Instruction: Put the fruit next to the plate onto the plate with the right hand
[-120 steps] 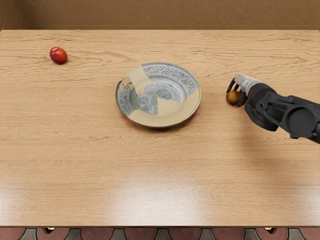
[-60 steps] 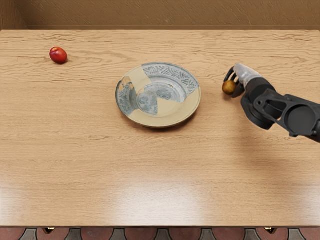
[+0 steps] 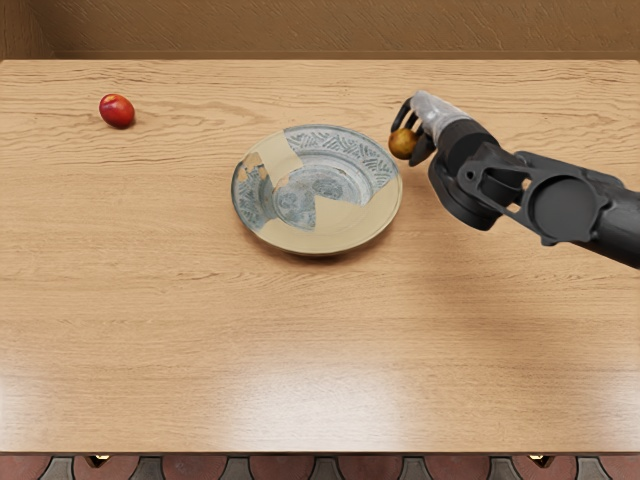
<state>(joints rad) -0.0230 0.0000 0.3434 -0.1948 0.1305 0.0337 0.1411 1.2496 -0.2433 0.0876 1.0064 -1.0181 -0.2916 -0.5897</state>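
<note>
A small yellow-brown fruit [image 3: 403, 143] is held in my right hand [image 3: 412, 128], whose fingers curl around it. The hand hovers just off the right rim of the plate [image 3: 385, 212], a round blue-grey and tan patterned dish in the middle of the table. The dark right forearm [image 3: 540, 195] comes in from the right edge. The fruit seems lifted off the table, close to the plate's upper right edge. Nothing lies on the plate. The left arm does not show.
A red fruit [image 3: 117, 110] lies far off at the table's back left. The wooden table [image 3: 320, 340] stretches wide in front of the plate, with a wall behind its far edge.
My right hand has carried the yellow-brown fruit up and to the left, from well right of the plate to just beside its right rim. The arm has stretched further in.
</note>
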